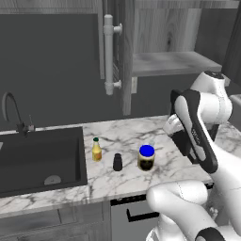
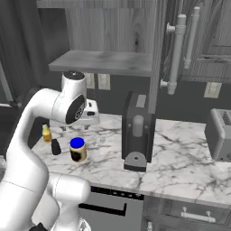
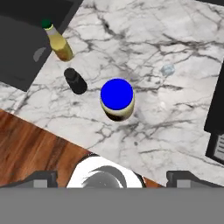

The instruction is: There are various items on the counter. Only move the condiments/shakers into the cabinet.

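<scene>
The black coffee machine [image 3: 217, 113] is cut off by the hand view's right edge, and the sink [image 1: 40, 157] by the left base view's left edge.

A black coffee machine [image 2: 137, 135] stands near a grey toaster [image 2: 219, 134]

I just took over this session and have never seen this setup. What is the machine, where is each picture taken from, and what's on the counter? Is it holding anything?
It is a white robot arm on a mobile base in a rendered kitchen. Two pictures come from base cameras behind the arm, left and right; the third looks down from the hand. On the marble counter stand a blue-lidded jar, a small black shaker and a small yellow bottle, beside the dark sink. The gripper is open above the jar, holding nothing. The wall cabinet is open, its shelf bare.
</scene>
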Robot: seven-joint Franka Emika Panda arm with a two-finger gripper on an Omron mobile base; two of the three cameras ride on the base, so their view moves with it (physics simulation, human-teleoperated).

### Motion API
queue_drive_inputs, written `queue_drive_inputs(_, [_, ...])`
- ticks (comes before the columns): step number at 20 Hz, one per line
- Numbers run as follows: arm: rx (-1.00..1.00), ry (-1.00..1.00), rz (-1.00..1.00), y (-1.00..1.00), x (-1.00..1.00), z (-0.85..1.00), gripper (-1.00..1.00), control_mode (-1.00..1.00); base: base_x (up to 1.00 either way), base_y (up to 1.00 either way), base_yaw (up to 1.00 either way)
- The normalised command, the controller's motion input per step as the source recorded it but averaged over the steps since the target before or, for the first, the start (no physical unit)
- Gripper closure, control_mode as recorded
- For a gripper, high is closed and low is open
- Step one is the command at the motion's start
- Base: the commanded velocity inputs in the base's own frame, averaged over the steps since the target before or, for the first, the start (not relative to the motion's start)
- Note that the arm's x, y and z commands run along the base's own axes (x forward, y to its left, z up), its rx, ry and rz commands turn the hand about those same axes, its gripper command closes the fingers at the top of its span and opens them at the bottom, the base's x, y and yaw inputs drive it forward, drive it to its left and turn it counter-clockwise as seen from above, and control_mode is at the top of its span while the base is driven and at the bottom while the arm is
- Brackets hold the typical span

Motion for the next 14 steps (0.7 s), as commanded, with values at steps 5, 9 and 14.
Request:
queue_drive_inputs(5, [0.05,0.0,0.36,-0.28,-0.26,-0.31,-1.0,-1.0,0.0,0.0,0.0])
queue_drive_inputs(9, [0.11,0.0,0.29,-0.2,0.0,-0.25,-1.0,-1.0,0.0,0.0,0.0])
queue_drive_inputs(14, [0.26,-0.02,0.23,-0.11,0.0,-0.17,-1.0,-1.0,0.0,0.0,0.0])
